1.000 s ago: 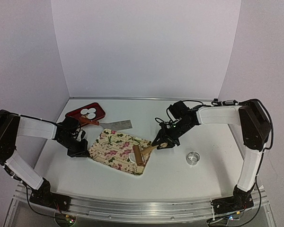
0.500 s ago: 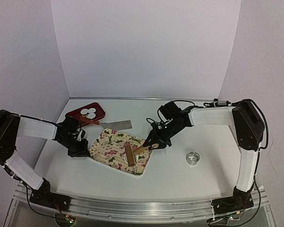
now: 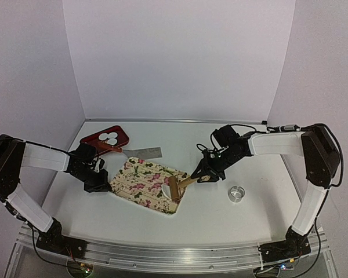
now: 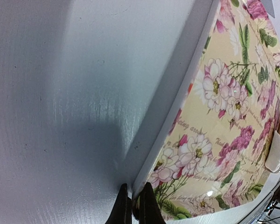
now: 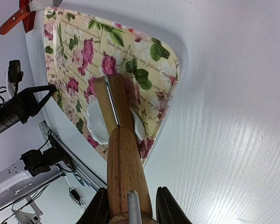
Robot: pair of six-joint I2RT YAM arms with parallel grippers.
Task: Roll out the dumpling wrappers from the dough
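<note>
Right tool (image 5: 130,207) is clamped on the handle of the rolling pin (image 5: 123,161), and the pin sits on the dough (image 5: 96,127) at the near right end of the flowered tray (image 3: 133,174). Left tool (image 4: 133,209) pinches the tray's left edge. If that pinch slips, the tray may slide. Pushing too hard may tear the dough or stick it to the pin.

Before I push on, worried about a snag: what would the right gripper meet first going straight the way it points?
Likely the near rim of the floral rectangular tray, depth unclear; the wooden roller that the right gripper holds rests on the flat white dough.
</note>
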